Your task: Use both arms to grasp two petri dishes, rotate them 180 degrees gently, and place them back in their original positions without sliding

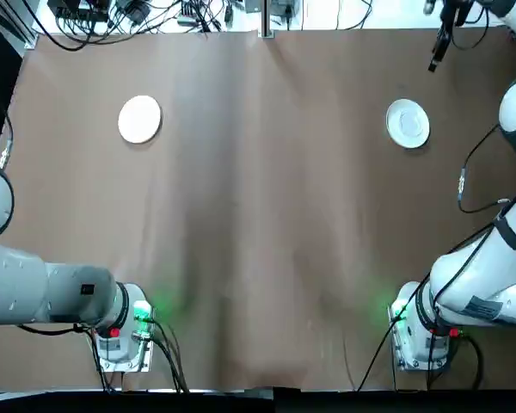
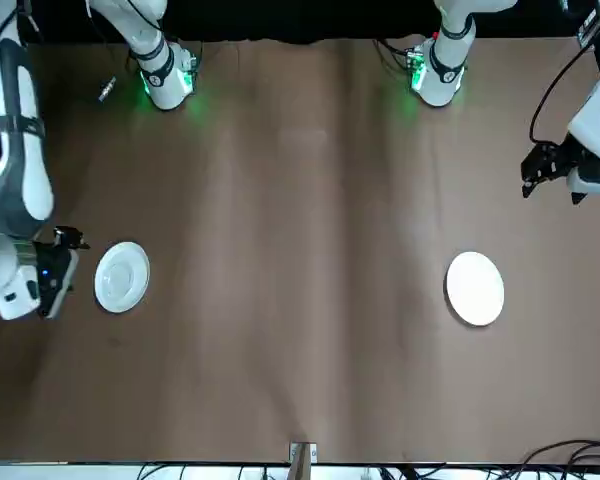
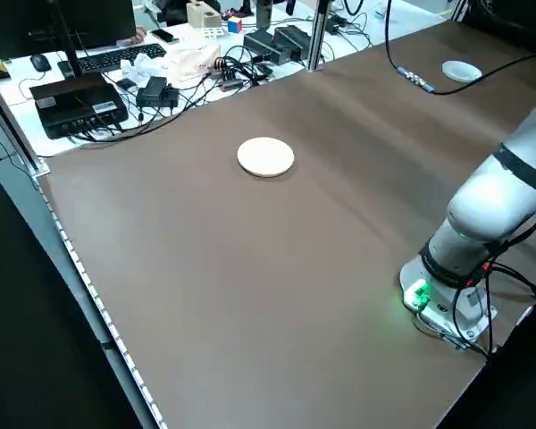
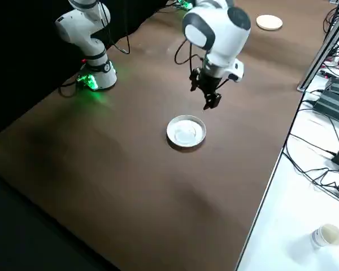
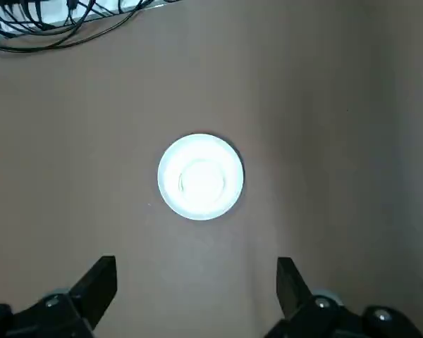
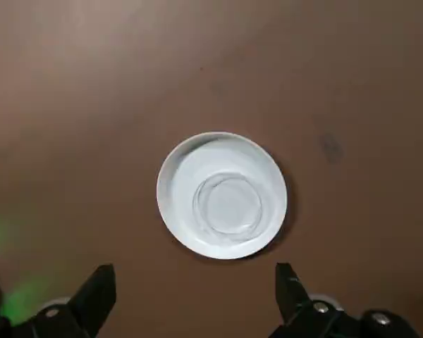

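Left gripper [image 5: 196, 296] and right gripper [image 6: 196, 299], fingers spread, hover near plain white disc [image 1: 139, 119] and rimmed dish [image 1: 408, 123] respectively.

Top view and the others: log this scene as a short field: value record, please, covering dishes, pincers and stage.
left dish: round flat white disc, lying on the brown tabletop
right dish: round white dish with raised rim and inner ring, lying on the tabletop
left pincer: black two-finger left pincer, open, raised off the table's left part
right pincer: black two-finger right pincer, open, raised near the right dish
contact: neither dish held
stage: probably before a grasp or after release
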